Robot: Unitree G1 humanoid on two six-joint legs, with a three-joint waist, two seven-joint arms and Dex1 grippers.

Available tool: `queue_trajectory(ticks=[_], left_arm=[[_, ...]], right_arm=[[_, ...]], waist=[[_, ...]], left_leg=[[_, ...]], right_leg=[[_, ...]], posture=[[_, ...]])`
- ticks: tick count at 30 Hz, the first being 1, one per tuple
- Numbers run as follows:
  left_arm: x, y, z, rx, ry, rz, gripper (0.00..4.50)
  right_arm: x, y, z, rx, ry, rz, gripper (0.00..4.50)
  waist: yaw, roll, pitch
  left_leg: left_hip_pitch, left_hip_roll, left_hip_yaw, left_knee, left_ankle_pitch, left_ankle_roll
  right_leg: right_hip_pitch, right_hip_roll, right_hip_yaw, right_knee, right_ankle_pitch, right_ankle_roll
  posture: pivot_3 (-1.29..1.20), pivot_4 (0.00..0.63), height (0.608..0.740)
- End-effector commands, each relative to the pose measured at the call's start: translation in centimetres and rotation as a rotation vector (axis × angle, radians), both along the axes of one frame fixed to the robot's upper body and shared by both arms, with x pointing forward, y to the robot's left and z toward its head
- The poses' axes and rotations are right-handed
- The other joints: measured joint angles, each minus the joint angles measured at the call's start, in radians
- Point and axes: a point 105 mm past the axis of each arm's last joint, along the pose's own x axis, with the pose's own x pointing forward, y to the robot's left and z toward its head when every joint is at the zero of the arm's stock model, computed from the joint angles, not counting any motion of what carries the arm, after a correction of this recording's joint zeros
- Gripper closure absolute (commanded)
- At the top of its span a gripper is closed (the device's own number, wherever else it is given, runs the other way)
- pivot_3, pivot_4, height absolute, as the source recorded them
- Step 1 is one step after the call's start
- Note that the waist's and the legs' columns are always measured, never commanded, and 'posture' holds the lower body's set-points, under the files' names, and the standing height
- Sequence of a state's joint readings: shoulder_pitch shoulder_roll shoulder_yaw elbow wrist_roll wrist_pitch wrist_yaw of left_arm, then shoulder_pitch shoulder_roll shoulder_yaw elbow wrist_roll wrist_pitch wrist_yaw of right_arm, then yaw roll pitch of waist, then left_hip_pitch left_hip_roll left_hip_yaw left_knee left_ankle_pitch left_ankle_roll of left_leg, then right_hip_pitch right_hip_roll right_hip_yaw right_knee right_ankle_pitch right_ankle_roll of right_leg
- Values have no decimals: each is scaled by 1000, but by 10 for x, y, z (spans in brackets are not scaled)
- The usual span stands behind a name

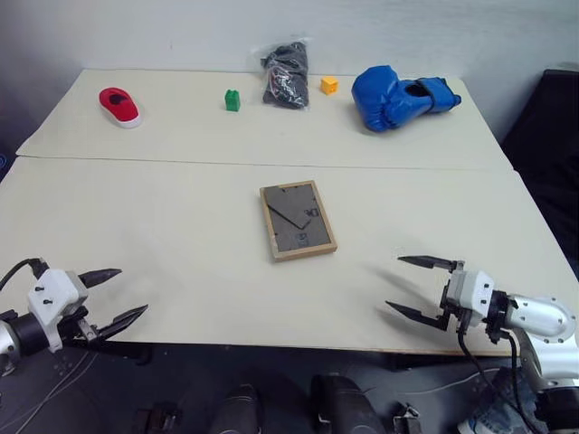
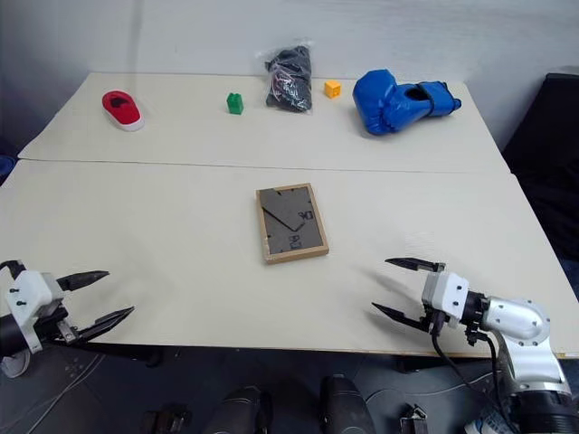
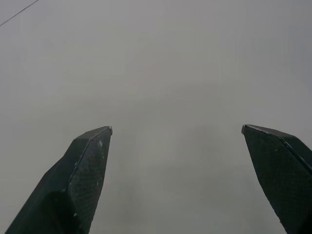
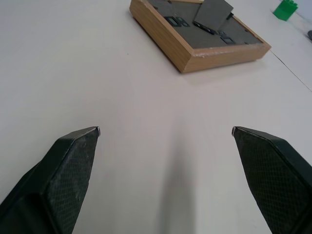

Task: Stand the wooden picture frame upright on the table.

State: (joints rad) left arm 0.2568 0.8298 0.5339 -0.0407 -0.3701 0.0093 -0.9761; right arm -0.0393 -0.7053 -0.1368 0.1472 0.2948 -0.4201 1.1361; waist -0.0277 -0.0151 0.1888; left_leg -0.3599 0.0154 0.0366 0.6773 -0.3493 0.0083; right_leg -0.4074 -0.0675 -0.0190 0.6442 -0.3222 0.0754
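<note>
The wooden picture frame [image 1: 298, 220] lies face down in the middle of the tabletop [image 1: 163, 235]. The left gripper [image 1: 120, 293] at 8 o'clock and the right gripper [image 1: 406, 286] at 4 o'clock wait with fingers spread, holding nothing. Reaching comes next.

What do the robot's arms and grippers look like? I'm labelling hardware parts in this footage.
Each gripper, left gripper and right gripper, has two black, tapering, pointed fingers with a fine woven texture. The fingers sit on a boxy white mount with small dark screws. The right arm has a rounded silver-white shell with black joint rings, and a black cable runs along each wrist.
</note>
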Motion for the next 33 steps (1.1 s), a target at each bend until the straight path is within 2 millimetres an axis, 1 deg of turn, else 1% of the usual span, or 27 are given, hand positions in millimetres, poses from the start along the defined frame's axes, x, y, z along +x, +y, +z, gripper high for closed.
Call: queue_trajectory(ticks=[1,4,6,7,8,9,10,11,12,13,14,15,18,20,21,22,23,24,26,28,31,33], left_arm=[[9,-6,11,11,-73,-5,0],[12,-13,17,-67,-64,-12,0],[16,-20,21,-117,-44,-31,0],[21,-27,26,-143,-49,-39,0],[29,-33,29,-163,-54,-30,188],[39,-42,31,-179,-48,-24,400],[50,-49,31,-169,-48,-3,651],[62,-58,30,-184,-42,7,870],[70,-67,29,-201,-30,15,1229],[82,-71,24,-213,-18,58,1572],[92,-76,21,-221,-11,91,1711],[96,-83,18,-232,0,83,2152],[117,-115,2,-218,35,54,3096],[130,-123,-4,-203,35,89,3636],[136,-136,-4,-222,41,73,4010],[140,-146,-4,-235,46,57,4250],[144,-161,-3,-257,53,21,4455],[147,-172,-1,-260,50,1,4455],[150,-182,-1,-257,46,-14,4455],[151,-189,-7,-241,72,-16,4455],[143,-200,-19,-184,120,-61,4455],[133,-199,-25,-159,156,-93,4455]], right_arm=[[1,-4,11,31,-52,-37,13],[6,-1,16,72,-56,-61,13],[13,3,25,111,-65,-77,13],[18,7,32,141,-63,-83,191],[24,12,38,158,-58,-85,413],[30,18,41,158,-35,-79,649],[37,23,45,134,-55,-78,1023],[45,29,49,130,-67,-80,1279],[51,33,50,130,-69,-82,1669],[61,37,50,106,-82,-97,2071],[69,41,49,86,-93,-111,2265],[74,44,46,76,-85,-113,2714],[95,61,36,37,-79,-114,3777],[103,72,33,5,-115,-101,4397],[109,79,30,10,-118,-102,4500],[112,85,29,14,-119,-103,4500],[114,91,24,11,-91,-93,4500],[113,99,22,12,-93,-74,4500],[110,108,20,11,-88,-38,4500],[105,116,19,18,-81,-9,4500],[91,128,18,13,-81,50,4500],[79,134,17,14,-65,74,4500]], waist=[[0,0,0],[-1,0,0],[-3,0,0],[-3,0,0],[-3,0,0],[-2,0,0],[-1,0,0],[-1,0,0],[1,0,0],[1,0,0],[1,0,0],[1,0,0],[0,-1,0],[-1,-1,0],[-1,-1,0],[-1,-1,0],[-1,-1,0],[0,-1,0],[0,-1,0],[-2,-1,0],[-2,-1,-1],[-4,-1,-1]], left_leg=[[0,0,0,0,0,0],[0,0,0,-1,1,-2],[0,0,0,-1,2,-5],[0,0,1,-1,3,-5],[0,0,1,-1,3,-6],[0,0,1,0,3,-6],[1,0,0,0,3,-6],[1,0,0,0,3,-6],[1,0,0,0,4,-7],[1,-1,0,0,4,-7],[1,-1,0,0,4,-7],[0,-1,1,0,4,-7],[-6,-1,1,4,3,-6],[-10,-1,2,7,3,-6],[-10,-2,3,7,3,-6],[-10,-1,3,7,4,-6],[-10,-1,3,8,4,-6],[-10,-1,3,8,4,-6],[-10,-1,3,8,4,-7],[-10,-1,3,8,4,-7],[-10,-1,2,8,5,-7],[-9,0,2,7,5,-8]], right_leg=[[0,0,0,0,0,0],[0,0,0,0,0,0],[0,0,0,0,0,0],[0,0,0,0,0,0],[0,0,0,1,0,0],[-1,0,0,2,0,0],[-1,0,0,3,0,0],[-1,0,0,3,0,0],[-1,0,0,3,0,0],[-1,0,0,3,0,0],[-1,0,0,3,0,0],[-1,1,0,4,0,0],[-7,1,-1,9,0,1],[-9,1,-2,9,1,1],[-9,1,-2,9,1,1],[-9,1,-2,9,1,1],[-9,1,-2,10,1,1],[-9,1,-2,10,1,1],[-9,2,-2,10,1,1],[-10,2,-2,11,1,1],[-10,2,-3,11,1,1],[-9,2,-2,11,1,1]], posture=[[0,150,740],[0,150,740],[0,150,740],[0,150,740],[0,150,740],[0,150,740],[0,150,740],[0,150,740],[0,150,740],[0,150,740],[0,150,740],[0,150,740],[0,150,740],[0,150,740],[0,150,740],[0,150,740],[0,150,740],[0,150,740],[0,150,740],[0,150,740],[0,150,740],[0,150,740]])
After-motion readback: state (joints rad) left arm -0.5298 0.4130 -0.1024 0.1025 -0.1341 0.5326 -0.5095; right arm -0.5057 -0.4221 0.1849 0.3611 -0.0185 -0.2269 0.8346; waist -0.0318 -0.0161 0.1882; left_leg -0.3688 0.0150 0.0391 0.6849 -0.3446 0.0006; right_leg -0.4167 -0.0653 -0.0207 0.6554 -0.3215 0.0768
